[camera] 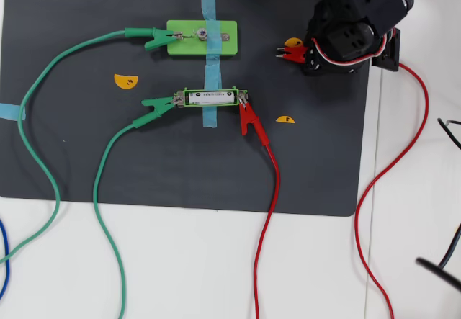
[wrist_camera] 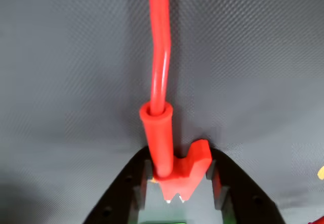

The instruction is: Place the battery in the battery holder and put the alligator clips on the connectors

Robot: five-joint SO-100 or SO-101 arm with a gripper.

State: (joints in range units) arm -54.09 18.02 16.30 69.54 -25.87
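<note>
- On the dark grey mat [camera: 180, 168] that covers most of the white desk [camera: 216, 276], the narrow bright-green plastic battery holder [camera: 209, 98] lies near the middle in the overhead view, pinned by a strip of blue tape [camera: 209, 52].
- The small white cylindrical battery [camera: 210, 98] sits inside the holder's slot.
- A green rubber-sleeved alligator clip [camera: 155, 106] bites the holder's left end, and a red-sleeved clip [camera: 249, 119] bites its right end; each trails a wire of its own colour toward the near edge.
- Farther away, a wider light-green block [camera: 202, 37] lies under the same tape, with another green clip [camera: 153, 39] on its left end; its right end is bare.
- At the far right, the black arm's pincer [camera: 288, 52] is closed around the second red alligator clip [wrist_camera: 179, 171], held just right of the block and apart from it.
- In the wrist view, that clip's metal teeth point toward the bottom of the picture and its red wire [wrist_camera: 161, 47] runs straight away over the mat.
- Three small orange half-discs [camera: 125, 81] lie scattered on the mat.
</note>
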